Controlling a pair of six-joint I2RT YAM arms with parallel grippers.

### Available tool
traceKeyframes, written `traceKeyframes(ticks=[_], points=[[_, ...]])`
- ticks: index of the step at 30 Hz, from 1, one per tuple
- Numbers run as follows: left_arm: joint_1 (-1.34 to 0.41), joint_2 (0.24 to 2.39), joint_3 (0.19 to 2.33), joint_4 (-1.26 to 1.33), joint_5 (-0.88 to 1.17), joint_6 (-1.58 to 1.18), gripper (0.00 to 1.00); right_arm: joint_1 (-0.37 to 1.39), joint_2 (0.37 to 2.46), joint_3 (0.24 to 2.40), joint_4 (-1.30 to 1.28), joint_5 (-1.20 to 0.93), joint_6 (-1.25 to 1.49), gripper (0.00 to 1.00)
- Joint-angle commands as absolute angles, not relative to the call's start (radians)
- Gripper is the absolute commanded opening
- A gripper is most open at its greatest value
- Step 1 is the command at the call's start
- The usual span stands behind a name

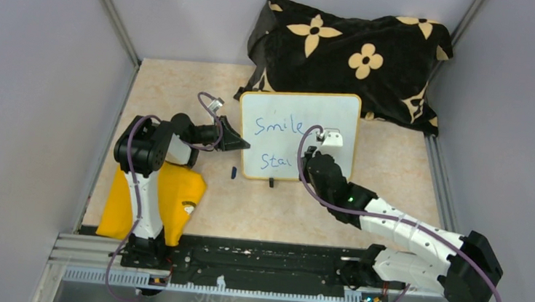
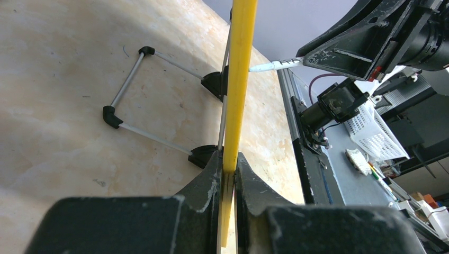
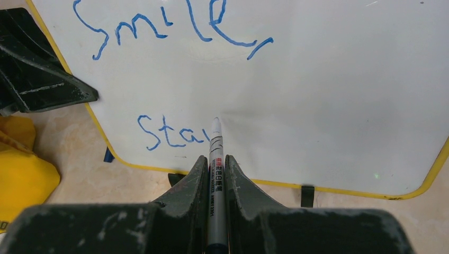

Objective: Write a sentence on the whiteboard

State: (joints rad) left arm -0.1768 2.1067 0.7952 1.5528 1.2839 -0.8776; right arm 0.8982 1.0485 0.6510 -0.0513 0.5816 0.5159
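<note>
The whiteboard (image 1: 340, 117) stands tilted on the table, white with a yellow rim (image 2: 241, 79), and reads "Smile" and "Sta" in blue (image 3: 169, 135). My left gripper (image 1: 241, 146) is shut on the board's left edge (image 2: 231, 166), holding it. A white marker (image 3: 215, 159) sits clamped in my right gripper (image 3: 215, 159), its tip touching the board just right of "Sta". In the top view the right gripper (image 1: 308, 158) hovers over the board's lower middle. The marker's tip (image 2: 265, 67) meets the board's face in the left wrist view.
A black cloth with tan flowers (image 1: 346, 52) lies bunched behind the board. A yellow object (image 1: 173, 194) rests by the left arm's base. A small blue cap (image 1: 234, 171) lies left of the board's foot (image 1: 271, 183). Its wire stand (image 2: 127, 87) shows behind.
</note>
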Motion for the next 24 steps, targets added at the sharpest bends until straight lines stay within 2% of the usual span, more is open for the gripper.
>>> traceKeyframes(ticks=[1,24], points=[[-0.199,2.170,0.788,1.733,1.286,-0.868,0.00,0.890,1.041,0.680,-0.013,0.586,0.505,0.00],[-0.199,2.169,0.789,1.733,1.285,-0.870,0.00,0.889,1.104,0.642,-0.009,0.568,0.531,0.00]])
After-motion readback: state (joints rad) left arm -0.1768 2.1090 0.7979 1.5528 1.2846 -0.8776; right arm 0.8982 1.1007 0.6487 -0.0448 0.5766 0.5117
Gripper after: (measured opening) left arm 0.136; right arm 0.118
